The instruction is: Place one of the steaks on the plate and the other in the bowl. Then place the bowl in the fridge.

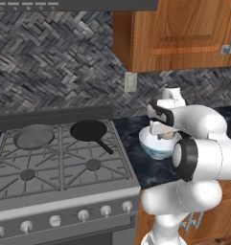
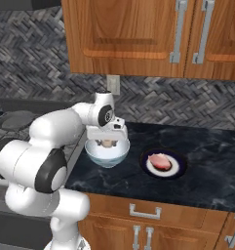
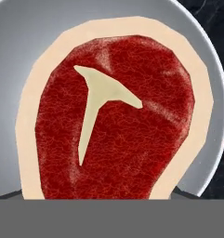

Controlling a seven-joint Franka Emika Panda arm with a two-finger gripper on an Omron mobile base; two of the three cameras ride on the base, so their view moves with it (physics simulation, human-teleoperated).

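Observation:
One steak [image 3: 118, 130], red with a pale fat rim, sits very close to the hand camera and hides the fingertips. Behind it is the grey-white inside of the bowl [image 3: 20, 46]. On the dark counter stands the white bowl [image 2: 107, 156] [image 1: 157, 149], and my gripper [image 2: 107, 142] [image 1: 165, 135] reaches down into its mouth. A pale bit of the steak [image 2: 107, 143] shows between the fingers at rim height, so the gripper looks shut on it. The other steak [image 2: 159, 160] lies on the white plate [image 2: 174, 167] with a wide dark blue rim, right of the bowl.
A gas stove [image 1: 64, 167] stands left of the counter, with a grey round pan [image 1: 34, 136] and a black frying pan [image 1: 89, 130] on it. Wooden wall cabinets [image 2: 138, 34] hang overhead. A wall outlet [image 1: 131, 82] sits behind the bowl. Dark counter [image 2: 211, 166] runs on to the right of the plate.

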